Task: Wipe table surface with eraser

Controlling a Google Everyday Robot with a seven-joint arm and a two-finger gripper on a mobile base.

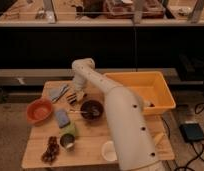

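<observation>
Pincer [77, 96] hangs right at the eraser [71, 99]; contact unclear; table surface [90, 142] beneath.

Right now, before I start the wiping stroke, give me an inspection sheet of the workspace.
Surface: light wooden table surface, with items mostly on its left half.
Job's things: dark striped eraser, lying between the cloth and the dark bowl.
Clutter: blue-grey cloth; orange bowl; dark bowl with a utensil in it; blue-grey sponge; dark grape-like bunch; white cup; yellow-orange bin on the right side.
Grippers: gripper is low at the eraser; contact cannot be told.
Cables: black cable on the floor, by a black box, right of the table.
Surroundings: long counter behind the table.
</observation>
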